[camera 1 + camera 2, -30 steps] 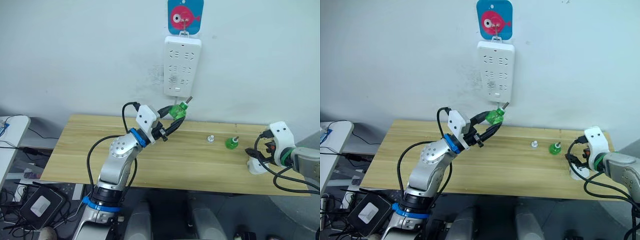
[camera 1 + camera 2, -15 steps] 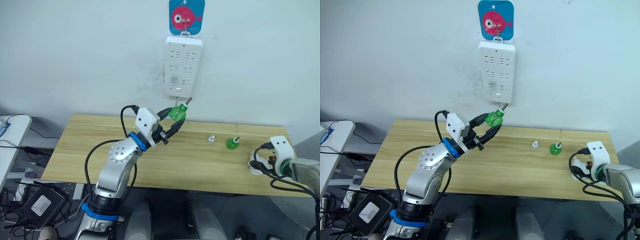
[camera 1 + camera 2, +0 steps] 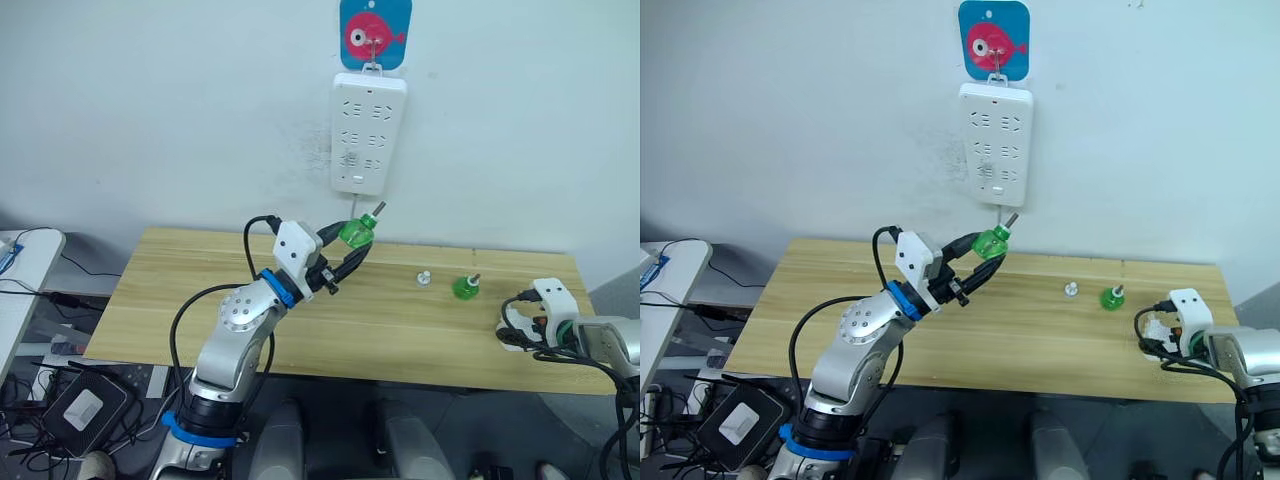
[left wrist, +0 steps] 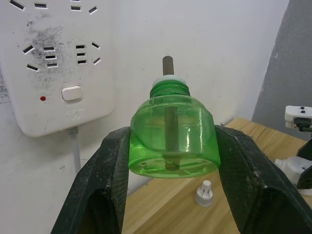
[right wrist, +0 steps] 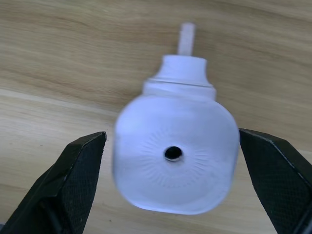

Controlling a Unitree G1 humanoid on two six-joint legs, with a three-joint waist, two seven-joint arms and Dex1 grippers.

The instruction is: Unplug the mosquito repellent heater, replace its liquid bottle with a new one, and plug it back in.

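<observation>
Standing on the long wooden desk [image 3: 250,300] at its right edge, the small white rounded plastic heater [image 5: 174,157] lies between the spread fingers of the right gripper [image 5: 175,195], untouched, vent hole facing the wrist. Well apart toward the back edge, the left gripper [image 4: 170,161] is clamped on an upright green translucent bottle [image 4: 170,144], so the right arm is far nearer the heater.

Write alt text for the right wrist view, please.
The white mosquito repellent heater lies on the wooden table, its round vent hole facing the camera. The right gripper is open, one black finger on either side of the heater, neither touching it.
</observation>
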